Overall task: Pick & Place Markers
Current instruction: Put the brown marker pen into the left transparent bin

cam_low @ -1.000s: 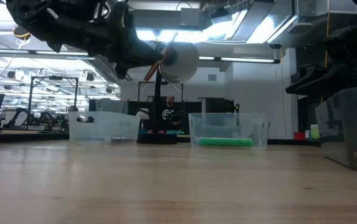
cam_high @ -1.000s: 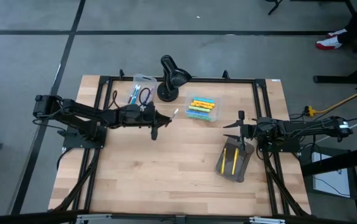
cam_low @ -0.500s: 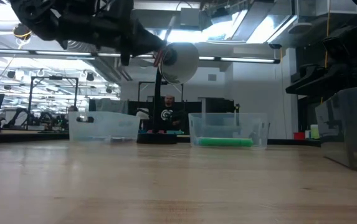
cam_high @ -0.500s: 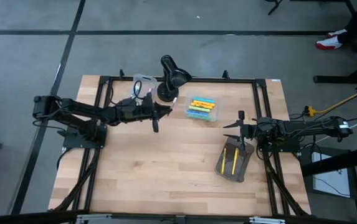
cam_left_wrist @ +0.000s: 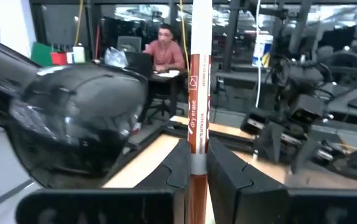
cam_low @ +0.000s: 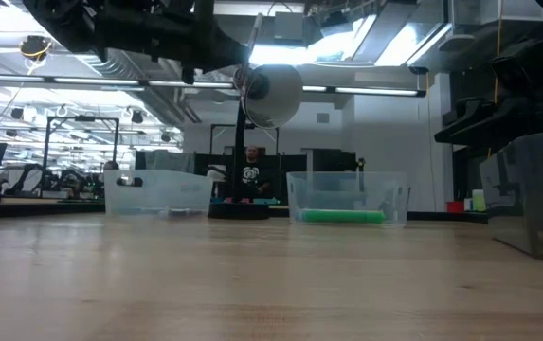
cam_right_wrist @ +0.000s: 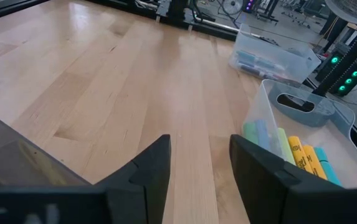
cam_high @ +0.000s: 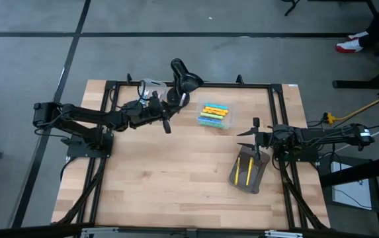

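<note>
The left claw (cam_high: 164,116) has swung back toward the left bin (cam_high: 151,88), clamped on a marker (cam_left_wrist: 196,118); next, centring over it to release. The right claw (cam_high: 256,135) waits half-open, empty.

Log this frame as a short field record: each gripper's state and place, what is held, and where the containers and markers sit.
left gripper: shut on a dry-erase marker, raised above the table's far side, beside the black desk lamp
right gripper: open, empty, over the table's right side near the grey pouch
left bin: clear, far side, left of the lamp
middle bin: clear, holds yellow, green and blue markers
pouch contents: two yellow sticks
background: seated person beyond the table
</note>
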Robot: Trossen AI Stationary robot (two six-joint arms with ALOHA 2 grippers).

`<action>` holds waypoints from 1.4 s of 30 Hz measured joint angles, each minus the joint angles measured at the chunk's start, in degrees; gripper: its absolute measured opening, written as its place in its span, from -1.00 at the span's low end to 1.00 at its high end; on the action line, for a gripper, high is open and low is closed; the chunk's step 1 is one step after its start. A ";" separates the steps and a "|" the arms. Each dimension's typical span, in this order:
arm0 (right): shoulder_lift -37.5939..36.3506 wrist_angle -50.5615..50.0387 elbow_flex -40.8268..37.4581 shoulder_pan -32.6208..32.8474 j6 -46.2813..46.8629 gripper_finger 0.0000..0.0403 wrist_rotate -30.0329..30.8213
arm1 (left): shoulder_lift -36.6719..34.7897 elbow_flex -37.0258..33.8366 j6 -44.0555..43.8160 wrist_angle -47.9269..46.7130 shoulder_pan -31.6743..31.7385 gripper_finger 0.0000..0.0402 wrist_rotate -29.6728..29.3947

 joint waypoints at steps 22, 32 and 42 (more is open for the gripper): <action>0.00 0.01 0.00 0.00 -0.02 -0.19 0.01 | -4.10 0.00 -2.57 -7.10 9.85 -0.87 -6.93; 0.02 0.00 0.00 0.01 0.00 -0.19 0.01 | -4.10 0.00 1.23 -7.22 13.54 -0.87 -15.03; 0.02 0.00 0.00 0.01 -0.01 -0.19 0.00 | -4.10 0.00 2.19 -17.26 16.54 -0.87 -24.71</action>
